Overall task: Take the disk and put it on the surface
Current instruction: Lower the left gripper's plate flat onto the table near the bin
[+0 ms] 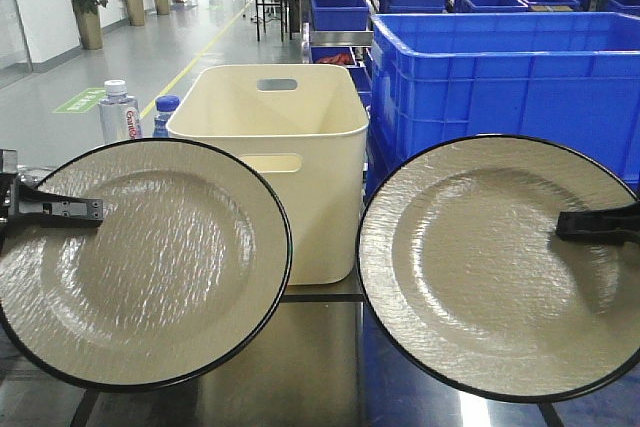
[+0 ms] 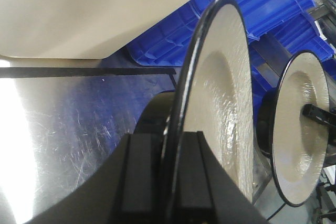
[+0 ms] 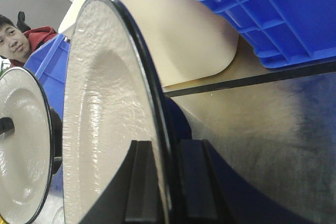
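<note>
left gripper [image 1: 90, 210]: far left, clamped on the rim of a plate. The left wrist cam shows one black finger [image 2: 137, 171] on each side of the edge, so it's pinched tight.
left disk [image 1: 140, 262]: beige plate with a black rim, held up on edge with its face toward the front cam. Its bottom edge hangs clear of the table.
water bottles [image 1: 118, 112]: two of them, standing behind the left disk's top edge.
cream bin [image 1: 275, 147]: open plastic tub in the middle, sitting behind and between the two plates.
surface [image 1: 300, 357]: shiny dark tabletop under everything, with a black tape line [image 2: 89, 71] running in front of the bin.
right disk [image 1: 500, 267]: same kind of plate, also up on edge and facing the cam, well apart from the left one.
right gripper [image 1: 575, 225]: comes in from the right edge, squeezed onto that plate's rim.
blue crate [image 1: 500, 77]: big one behind the right disk, with more stacked further back.
</note>
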You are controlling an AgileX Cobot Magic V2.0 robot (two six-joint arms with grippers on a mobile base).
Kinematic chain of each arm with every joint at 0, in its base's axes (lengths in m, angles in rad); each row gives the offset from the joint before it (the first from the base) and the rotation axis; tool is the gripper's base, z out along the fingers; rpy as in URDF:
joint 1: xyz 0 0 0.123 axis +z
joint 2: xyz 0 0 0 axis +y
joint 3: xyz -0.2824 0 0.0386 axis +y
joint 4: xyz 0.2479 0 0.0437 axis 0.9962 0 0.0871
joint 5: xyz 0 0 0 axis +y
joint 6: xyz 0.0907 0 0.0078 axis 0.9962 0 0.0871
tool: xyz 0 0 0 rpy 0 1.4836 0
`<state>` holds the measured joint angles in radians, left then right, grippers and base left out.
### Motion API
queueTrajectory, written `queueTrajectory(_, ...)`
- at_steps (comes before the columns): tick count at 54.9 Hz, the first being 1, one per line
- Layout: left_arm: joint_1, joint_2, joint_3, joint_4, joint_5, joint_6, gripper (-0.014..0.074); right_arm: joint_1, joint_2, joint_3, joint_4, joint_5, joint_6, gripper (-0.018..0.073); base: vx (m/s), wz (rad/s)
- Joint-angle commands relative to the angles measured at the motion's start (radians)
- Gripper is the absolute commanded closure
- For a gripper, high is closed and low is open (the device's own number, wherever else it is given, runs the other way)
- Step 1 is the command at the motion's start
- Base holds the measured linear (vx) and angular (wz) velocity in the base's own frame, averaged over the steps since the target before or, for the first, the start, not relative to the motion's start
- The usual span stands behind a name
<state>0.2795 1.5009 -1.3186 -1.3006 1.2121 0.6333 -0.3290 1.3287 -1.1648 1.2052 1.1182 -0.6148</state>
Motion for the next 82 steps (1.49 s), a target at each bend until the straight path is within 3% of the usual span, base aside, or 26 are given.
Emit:
queueTrajectory(1,-0.005,-0.045,-0.033,-0.144,0.032,-0.017,0.0598,-0.003,-0.034,-0.033,0.133,-0.002,-0.001,0.0568,0.00,0.00)
queueTrajectory(20,-0.005,-0.045,-0.033,-0.144,0.032,-0.017,0.0598,-0.003,-0.034,-0.033,0.141,-0.008,0.000,0.0568,0.00,0.00)
queueTrajectory(51,-0.022,-0.034,-0.033,-0.125,0.037,0.014,0.0598,-0.003,-0.034,-0.033,0.238,-0.059,-0.011,0.0568,0.00,0.00)
queueTrajectory(60,-0.151,0.032,-0.033,-0.111,-0.002,0.048,0.0598,-0.003,-0.034,-0.033,0.269,-0.065,-0.011,0.0568,0.00,0.00)
queueTrajectory(72,-0.380,0.155,-0.033,-0.119,-0.206,0.063,0.0598,-0.003,-0.034,-0.033,0.335,-0.065,-0.011,0.0568,0.00,0.00)
queueTrajectory(82,-0.495,0.240,-0.033,-0.118,-0.334,0.064,0.0591,-0.003,-0.034,-0.033,0.335,-0.062,-0.011,0.0568,0.00,0.00)
